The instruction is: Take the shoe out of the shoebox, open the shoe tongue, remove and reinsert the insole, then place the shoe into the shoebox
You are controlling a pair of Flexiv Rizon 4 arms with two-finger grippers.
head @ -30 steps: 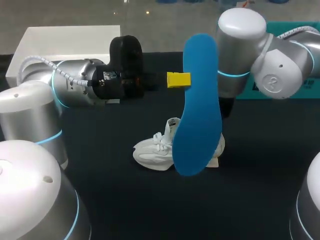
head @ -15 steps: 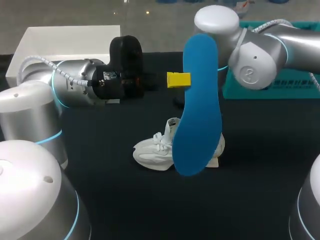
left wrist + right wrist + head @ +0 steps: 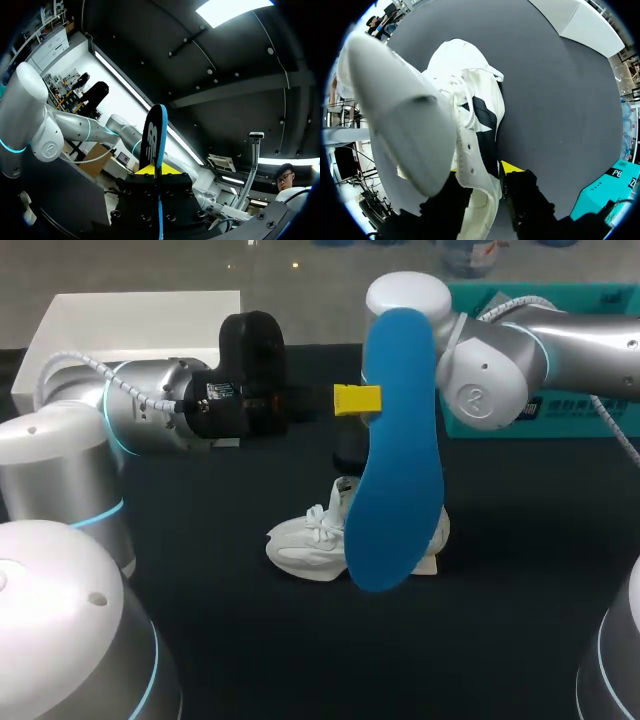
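Observation:
My left gripper (image 3: pixel 357 400) (image 3: pixel 159 169) is shut on the blue insole (image 3: pixel 395 460) and holds it upright above the table; in the left wrist view the insole (image 3: pixel 155 142) stands edge-on between the yellow tips. Under it the white shoe (image 3: pixel 312 540) lies on the table. My right arm (image 3: pixel 490 370) comes down behind the insole, which hides its gripper in the head view. In the right wrist view my right gripper (image 3: pixel 481 175) is closing on the shoe (image 3: pixel 470 115) at its heel, a finger on each side. A pale blurred shape (image 3: pixel 395 115) close to that lens covers part of the shoe.
The white shoebox (image 3: pixel 140 320) stands at the back left behind my left arm. A teal box (image 3: pixel 570 410) sits at the back right behind my right arm. The dark tabletop (image 3: pixel 520 620) stretches in front of the shoe.
My right arm has swung left, in behind the insole and over the shoe. The left arm, the insole and the shoe have kept still.

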